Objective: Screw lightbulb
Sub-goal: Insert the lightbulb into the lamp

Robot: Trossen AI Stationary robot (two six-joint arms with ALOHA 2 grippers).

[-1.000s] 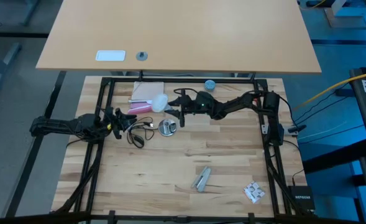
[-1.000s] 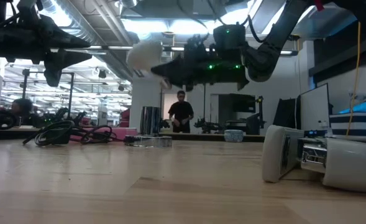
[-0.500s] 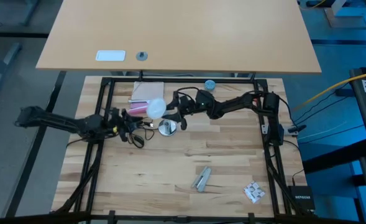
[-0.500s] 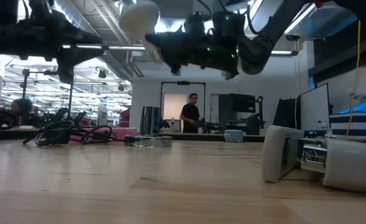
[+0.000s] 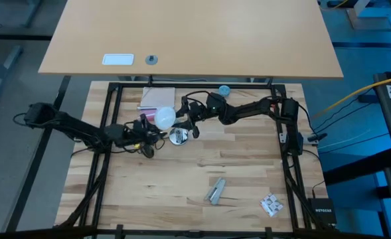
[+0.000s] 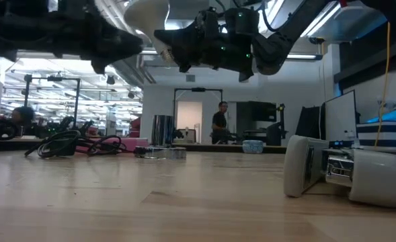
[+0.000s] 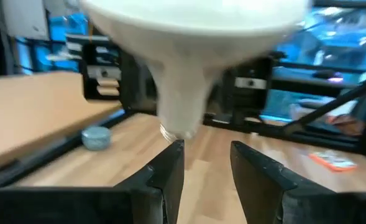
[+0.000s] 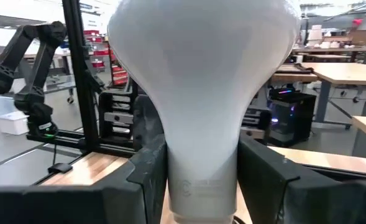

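Observation:
The white frosted lightbulb is held high above the table's far middle; it also shows in the low view. My right gripper is shut on it and reaches in from the table's right. My left gripper is open and empty just left of the bulb, and its fingertips stand close under the bulb's narrow end without touching it. A flat shiny metal disc lies on the table below the bulb. My right gripper pinches the bulb's pale neck between its two fingers, one on each side. The fingers come about level from the table's right and lie along the bulb. The globe sticks out past the fingertips, toward the table's left. The bulb is lifted clear of the table.
A black cable coil lies under my left gripper. A pink object and a paper pad lie behind the bulb, with a small blue round object at the far edge. A metal part and a crumpled packet lie near the front.
My right gripper has risen with the bulb and gone a little toward the table's left, so the bulb now sits higher and stays clear of the table. My left gripper has gone toward the table's right, up to the bulb.

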